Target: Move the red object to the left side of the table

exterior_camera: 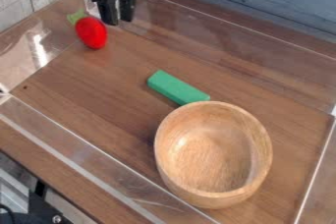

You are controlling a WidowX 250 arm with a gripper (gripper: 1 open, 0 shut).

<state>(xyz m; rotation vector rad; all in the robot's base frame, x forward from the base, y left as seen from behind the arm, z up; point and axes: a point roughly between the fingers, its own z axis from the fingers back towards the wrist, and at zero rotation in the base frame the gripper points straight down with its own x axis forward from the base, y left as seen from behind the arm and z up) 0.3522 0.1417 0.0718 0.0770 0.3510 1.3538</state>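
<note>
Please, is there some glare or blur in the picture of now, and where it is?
Camera view: a pale glare on the table near its left edge; soft, low detail overall; the gripper is dark and its outline hard to read against the background; the red object and the wooden bowl remain easy to make out.

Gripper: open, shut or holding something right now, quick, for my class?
Gripper: open, holding nothing; the red object lies on the table beside it.
</note>
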